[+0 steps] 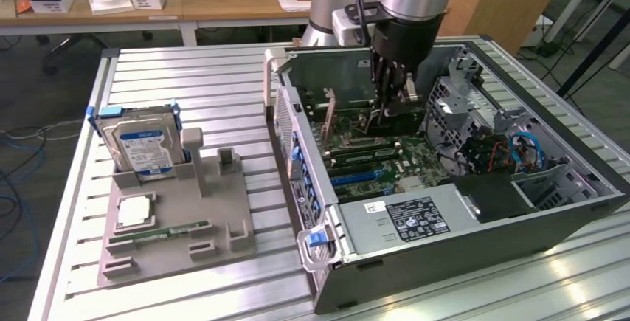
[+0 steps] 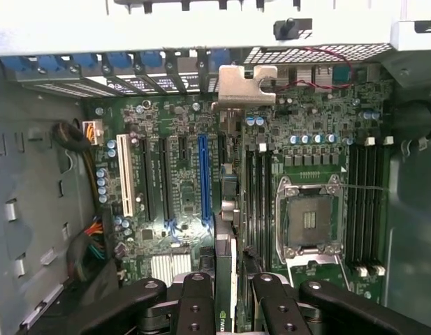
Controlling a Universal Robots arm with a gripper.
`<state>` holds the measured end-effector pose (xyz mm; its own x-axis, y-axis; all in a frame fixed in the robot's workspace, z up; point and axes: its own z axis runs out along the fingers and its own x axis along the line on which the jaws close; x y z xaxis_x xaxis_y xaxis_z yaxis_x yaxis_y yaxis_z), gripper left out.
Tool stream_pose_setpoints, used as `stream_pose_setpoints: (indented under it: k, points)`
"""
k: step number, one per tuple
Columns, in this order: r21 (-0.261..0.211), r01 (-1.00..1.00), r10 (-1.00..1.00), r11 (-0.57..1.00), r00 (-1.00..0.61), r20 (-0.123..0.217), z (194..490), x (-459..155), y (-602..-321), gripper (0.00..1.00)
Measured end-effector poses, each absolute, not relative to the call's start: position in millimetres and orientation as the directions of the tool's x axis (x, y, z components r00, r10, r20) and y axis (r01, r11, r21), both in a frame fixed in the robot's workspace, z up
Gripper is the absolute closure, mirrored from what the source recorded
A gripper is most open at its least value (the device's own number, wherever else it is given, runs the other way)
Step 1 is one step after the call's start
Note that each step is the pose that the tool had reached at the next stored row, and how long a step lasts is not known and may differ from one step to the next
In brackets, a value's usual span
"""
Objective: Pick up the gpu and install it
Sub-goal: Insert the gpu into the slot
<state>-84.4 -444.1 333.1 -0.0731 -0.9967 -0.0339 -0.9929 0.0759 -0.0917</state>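
Claw (image 2: 232, 293) clamped on gpu (image 2: 226, 209), card edge-on between fingers, above motherboard (image 2: 166, 174).

- You get even, fairly bright room light in the exterior view; shadows stay soft.
- Glare streaks the table (image 1: 197, 99) slats at the exterior view's lower right.
- Inside the case (image 1: 473, 210), the far corner sits in shade.
- Your wrist view runs dimmer; the motherboard (image 2: 173, 174) is readable, while the fingers (image 2: 198, 307) look soft.
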Motion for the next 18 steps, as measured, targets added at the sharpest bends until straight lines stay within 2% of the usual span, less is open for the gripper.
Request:
stream_pose_setpoints:
  k: [18]
  points:
    - [-0.092, -0.993, -0.997, 0.076, -0.073, -0.034, 307.9, -87.4, -443.8, 0.74]
